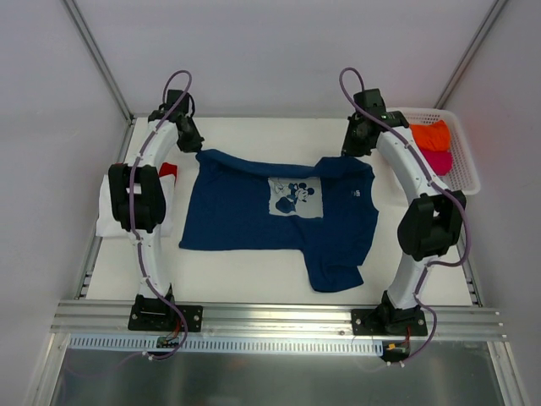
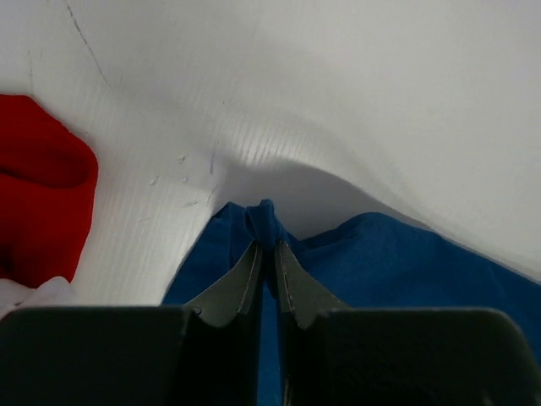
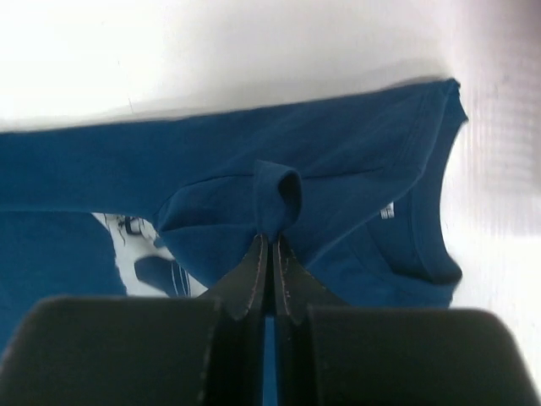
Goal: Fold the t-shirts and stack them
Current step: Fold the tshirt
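Top external view: the navy tee lies spread print-up at the centre of the desk, collar toward 3 o'clock and its far side folded over. The left gripper sits at the tee's 10 o'clock corner, the right gripper at its 1 o'clock edge. At 9 o'clock, a white tee and a red tee lie together, apparently folded. At 2 o'clock, the basket holds the orange tee and the magenta tee, both bunched. Left wrist view: the gripper is clenched on a raised pinch of navy cloth, with red cloth at 9 o'clock. Right wrist view: the gripper is clenched on a navy fold beside the collar. Judgement: two tees appear finished, the navy fold is only starting, and the two basket tees remain.
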Robot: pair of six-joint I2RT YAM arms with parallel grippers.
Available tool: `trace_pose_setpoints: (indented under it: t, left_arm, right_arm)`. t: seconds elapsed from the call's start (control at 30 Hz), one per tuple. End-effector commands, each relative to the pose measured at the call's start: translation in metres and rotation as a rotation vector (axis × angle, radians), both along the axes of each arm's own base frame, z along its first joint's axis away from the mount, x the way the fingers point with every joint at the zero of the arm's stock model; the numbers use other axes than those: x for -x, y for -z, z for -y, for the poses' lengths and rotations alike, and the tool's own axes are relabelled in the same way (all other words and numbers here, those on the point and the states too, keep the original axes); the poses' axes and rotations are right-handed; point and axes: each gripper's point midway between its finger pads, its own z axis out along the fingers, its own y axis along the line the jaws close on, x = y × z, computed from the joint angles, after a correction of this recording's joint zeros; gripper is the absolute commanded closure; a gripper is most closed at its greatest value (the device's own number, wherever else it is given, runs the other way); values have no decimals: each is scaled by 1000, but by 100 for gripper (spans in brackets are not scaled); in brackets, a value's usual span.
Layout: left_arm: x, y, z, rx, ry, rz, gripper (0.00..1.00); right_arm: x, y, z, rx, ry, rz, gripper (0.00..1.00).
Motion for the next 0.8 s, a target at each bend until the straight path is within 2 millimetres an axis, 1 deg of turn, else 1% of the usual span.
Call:
trace_pose_setpoints:
  t: [0.0, 0.07, 0.2, 0.3, 0.37, 0.43, 0.5, 0.53, 0.57, 0.63, 0.67, 0.7, 0.73, 0.77]
  left_arm:
    - [14, -43, 9, 7, 58, 49, 95]
    - [19, -45, 14, 27, 76, 41, 95]
    - [30, -36, 17, 30, 104, -10, 94]
    - [40, -24, 20, 39, 119, -64, 93]
    - [48, -14, 21, 40, 130, -108, 93]
    - [54, -7, 22, 40, 138, -137, 93]
    - [59, -2, 23, 38, 142, -159, 91]
    - [63, 1, 23, 39, 144, -178, 87]
    - [65, 4, 22, 41, 141, -197, 72]
    - [73, 10, 23, 38, 146, -238, 63]
    - [75, 13, 24, 35, 147, -255, 48]
    - [78, 14, 23, 30, 146, -267, 29]
    - [82, 15, 23, 24, 153, -284, 7]
    - [83, 15, 21, 4, 150, -288, 1]
  right_arm:
    - [42, -15, 12, 50, 2, -61, 100]
    - [54, -9, 15, 58, 4, -101, 100]
    - [73, 3, 16, 71, -14, -192, 100]
    - [84, 12, 17, 71, -23, -243, 100]
    - [90, 20, 15, 61, -25, -273, 100]
    - [94, 24, 13, 53, -24, -292, 100]
    - [98, 30, 12, 50, -25, -315, 100]
    - [100, 31, 11, 49, -26, -321, 100]
    - [102, 34, 11, 54, -30, -334, 100]
    - [105, 37, 13, 62, -27, -350, 100]
    - [106, 38, 13, 63, -34, -355, 99]
    - [110, 39, 14, 70, -37, -378, 94]
    - [112, 40, 13, 72, -41, -392, 59]
    - [114, 39, 14, 74, -39, -400, 50]
